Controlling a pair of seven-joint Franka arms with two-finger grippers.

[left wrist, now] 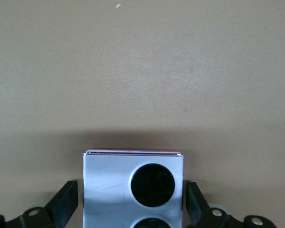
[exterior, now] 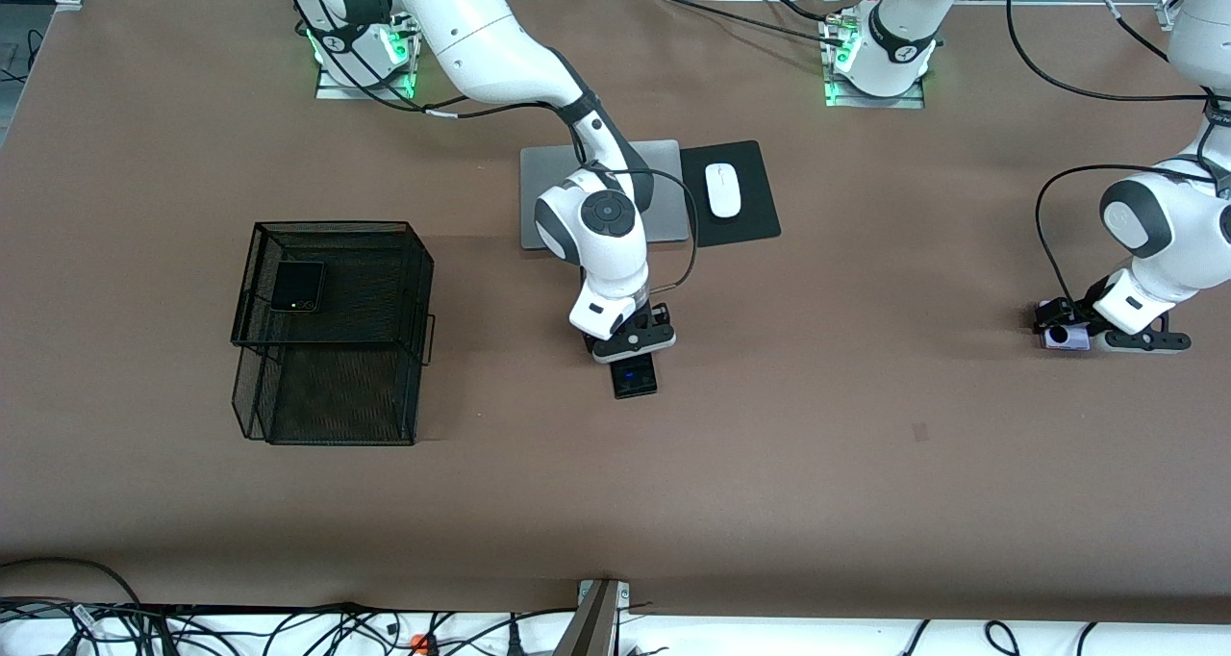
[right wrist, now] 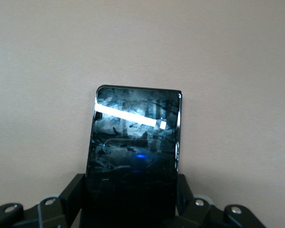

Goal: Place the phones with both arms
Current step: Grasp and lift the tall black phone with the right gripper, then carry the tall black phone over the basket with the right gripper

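Note:
The small black flip phone (exterior: pixel 296 287) lies on top of a black mesh rack (exterior: pixel 385 281) toward the right arm's end. The long black slab phone (exterior: pixel 635 378) lies mid-table, and my right gripper (exterior: pixel 630 345) is down over one end of it. In the right wrist view its fingers (right wrist: pixel 73 194) press the slab's (right wrist: pixel 133 137) long sides. The pale lilac phone (exterior: pixel 1073 340) lies toward the left arm's end, with my left gripper (exterior: pixel 1061 330) low around it. In the left wrist view the fingers (left wrist: pixel 66 202) flank the phone (left wrist: pixel 109 178) with slim gaps.
A silver laptop (exterior: pixel 550 199) lies closed farther from the camera than the slab phone. Beside it is a white mouse (exterior: pixel 723 189) on a black pad (exterior: pixel 750 225). Cables run along the table's near edge (exterior: pixel 288 627).

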